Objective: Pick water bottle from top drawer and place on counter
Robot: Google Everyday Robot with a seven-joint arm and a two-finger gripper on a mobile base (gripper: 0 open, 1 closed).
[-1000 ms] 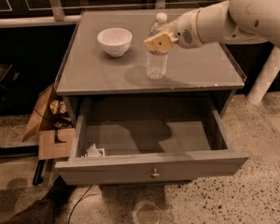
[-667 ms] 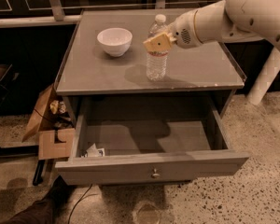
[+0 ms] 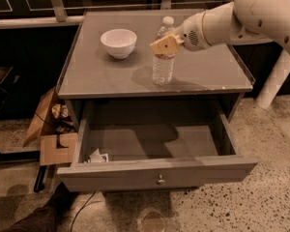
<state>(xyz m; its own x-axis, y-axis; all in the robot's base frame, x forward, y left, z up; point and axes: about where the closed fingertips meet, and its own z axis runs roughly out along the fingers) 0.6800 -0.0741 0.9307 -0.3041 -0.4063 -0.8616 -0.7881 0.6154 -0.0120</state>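
Observation:
The water bottle [image 3: 163,67], clear and ribbed with a white cap, stands upright on the counter [image 3: 99,76], right of centre. My gripper [image 3: 165,45] is at the bottle's upper part, just below the cap, and its tan tip covers the bottle's shoulder. The white arm reaches in from the upper right. The top drawer [image 3: 150,170] is pulled fully open below the counter. Its metal knob [image 3: 160,180] is on the front panel. The drawer holds only a small scrap of paper [image 3: 97,156] in its front left corner.
A white bowl [image 3: 118,42] sits on the counter left of the bottle. Cardboard pieces [image 3: 50,134] lie on the floor to the cabinet's left. A white post [image 3: 275,81] stands at the right. A dark shoe [image 3: 38,216] is at the bottom left.
The arm's upper part has shifted slightly left. The gripper and bottle have moved slightly down.

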